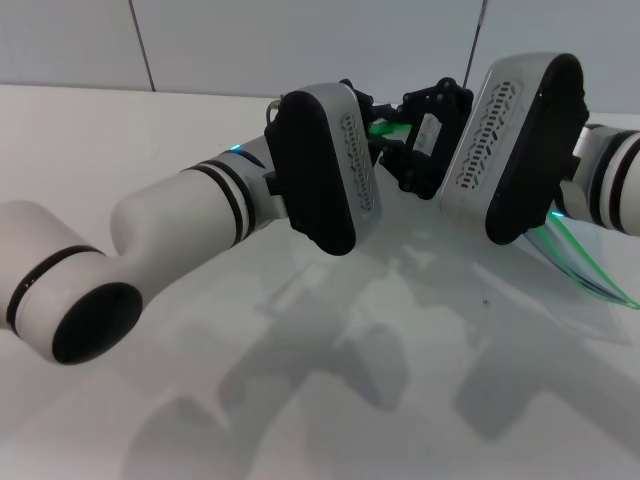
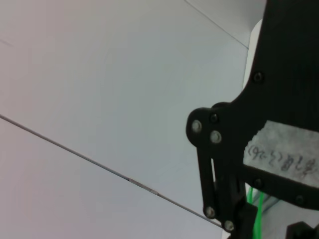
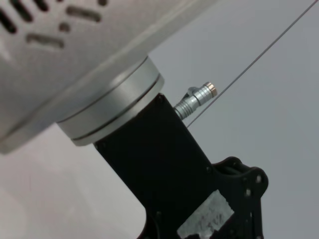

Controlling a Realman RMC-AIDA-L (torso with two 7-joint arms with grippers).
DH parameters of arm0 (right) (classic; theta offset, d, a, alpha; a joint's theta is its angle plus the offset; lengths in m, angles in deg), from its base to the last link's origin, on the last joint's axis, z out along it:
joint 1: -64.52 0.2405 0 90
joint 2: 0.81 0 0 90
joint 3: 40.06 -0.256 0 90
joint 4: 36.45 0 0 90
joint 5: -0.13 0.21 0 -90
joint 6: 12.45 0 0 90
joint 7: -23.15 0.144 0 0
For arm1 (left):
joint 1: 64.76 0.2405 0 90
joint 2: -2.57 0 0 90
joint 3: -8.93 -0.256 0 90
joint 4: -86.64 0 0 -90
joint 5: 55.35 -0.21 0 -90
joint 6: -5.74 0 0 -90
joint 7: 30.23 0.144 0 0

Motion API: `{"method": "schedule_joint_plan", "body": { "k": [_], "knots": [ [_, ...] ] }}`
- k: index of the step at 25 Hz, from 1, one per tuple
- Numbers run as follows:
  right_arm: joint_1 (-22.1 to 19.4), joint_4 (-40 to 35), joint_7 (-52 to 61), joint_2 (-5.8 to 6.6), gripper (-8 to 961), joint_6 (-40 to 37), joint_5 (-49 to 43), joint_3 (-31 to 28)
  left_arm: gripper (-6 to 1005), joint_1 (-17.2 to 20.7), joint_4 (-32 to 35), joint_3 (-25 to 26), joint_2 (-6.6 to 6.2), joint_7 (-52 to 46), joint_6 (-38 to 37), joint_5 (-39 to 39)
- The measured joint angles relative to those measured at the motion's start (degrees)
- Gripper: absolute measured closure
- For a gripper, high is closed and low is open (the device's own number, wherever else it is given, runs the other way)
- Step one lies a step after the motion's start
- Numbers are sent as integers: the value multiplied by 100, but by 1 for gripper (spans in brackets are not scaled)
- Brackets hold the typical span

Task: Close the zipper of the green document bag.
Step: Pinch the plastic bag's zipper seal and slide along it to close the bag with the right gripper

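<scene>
The green document bag (image 1: 597, 296) shows only as a translucent sheet at the right edge of the head view, mostly hidden behind my right arm. Its zipper (image 1: 574, 250) is a thin bright green strip that runs from there up behind the right wrist housing. A short piece of the strip shows again between the two grippers. My left gripper (image 1: 388, 152) and right gripper (image 1: 432, 122) meet at that raised piece, above the table at the back centre. In the left wrist view, the green strip (image 2: 257, 211) hangs beside the black right gripper (image 2: 259, 164). No slider can be made out.
The white table (image 1: 300, 400) spreads below both arms, crossed by their shadows. A pale panelled wall (image 1: 300, 40) stands behind. The bulky wrist housings (image 1: 325, 165) block most of the grip area. The right wrist view shows the left arm's wrist housing and black gripper body (image 3: 169, 174).
</scene>
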Motion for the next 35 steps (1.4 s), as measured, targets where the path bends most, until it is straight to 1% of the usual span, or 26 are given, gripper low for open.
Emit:
{"method": "schedule_joint_plan", "body": {
  "k": [10, 19, 24, 35],
  "knots": [
    [-1, 4, 0, 7, 719, 0, -4, -41, 947, 5, 1, -20, 8, 0, -23, 0],
    [-24, 1, 1, 4, 822, 1, -8, -78, 946, 44, -13, 32, 11, 52, -29, 0],
    [-34, -2, 1, 6, 856, 7, -8, -146, 947, 81, 0, 81, 9, 55, -22, 0],
    [-26, 50, -11, 19, 864, 56, -30, -212, 946, 132, 15, 120, -4, 140, -11, 0]
  ]
}}
